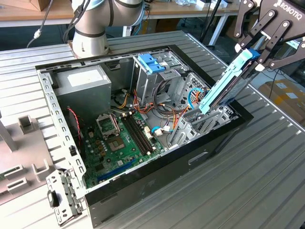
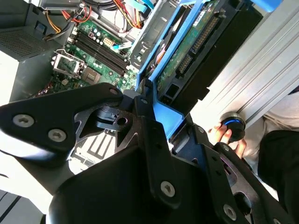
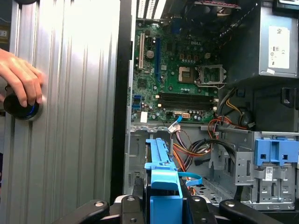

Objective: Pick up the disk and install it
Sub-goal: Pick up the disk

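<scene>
The disk (image 1: 224, 86), a dark drive in a light blue carrier frame, hangs steeply tilted over the exterior view's right end of the open computer case (image 1: 143, 191). Its lower end reaches down to the metal bay (image 1: 202, 125) there. My gripper (image 1: 255, 55) is shut on the disk's upper end. In the second wrist view the black fingers (image 2: 145, 100) clamp the blue frame of the disk (image 2: 196, 42), whose circuit side shows. In the first wrist view the disk (image 3: 161, 172) stands edge-on between the fingers (image 3: 135, 205) above the case interior.
Inside the case lie a green motherboard (image 1: 119, 138), a grey power supply (image 1: 83, 83), cables, and a drive cage with a blue-latched bracket (image 1: 151, 62). A person's hand (image 3: 21, 77) rests on a black knob (image 3: 18, 107) on the ribbed table. A loose metal bracket (image 1: 62, 195) lies outside the case.
</scene>
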`<move>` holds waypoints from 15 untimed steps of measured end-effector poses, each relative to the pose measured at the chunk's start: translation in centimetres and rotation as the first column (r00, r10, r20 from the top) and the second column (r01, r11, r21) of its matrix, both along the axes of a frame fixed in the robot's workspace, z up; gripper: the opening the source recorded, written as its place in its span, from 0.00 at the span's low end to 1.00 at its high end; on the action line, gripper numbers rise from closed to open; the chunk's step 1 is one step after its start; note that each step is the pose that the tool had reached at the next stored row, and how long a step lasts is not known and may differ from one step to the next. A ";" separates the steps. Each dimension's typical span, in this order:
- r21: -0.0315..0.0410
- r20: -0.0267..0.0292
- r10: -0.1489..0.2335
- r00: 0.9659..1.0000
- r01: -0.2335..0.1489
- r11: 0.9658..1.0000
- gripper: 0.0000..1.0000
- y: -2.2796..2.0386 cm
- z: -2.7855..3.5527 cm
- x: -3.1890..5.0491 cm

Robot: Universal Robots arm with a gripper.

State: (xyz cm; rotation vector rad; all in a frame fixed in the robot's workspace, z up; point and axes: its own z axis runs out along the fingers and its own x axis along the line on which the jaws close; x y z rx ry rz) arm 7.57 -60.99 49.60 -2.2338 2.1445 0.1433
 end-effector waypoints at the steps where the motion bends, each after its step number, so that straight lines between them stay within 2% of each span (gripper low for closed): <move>1: 0.000 0.000 0.000 1.000 0.000 1.000 0.37 0.00 0.00 0.05; 15: 0.000 0.000 0.000 1.000 0.000 1.000 0.37 0.00 -0.04 0.45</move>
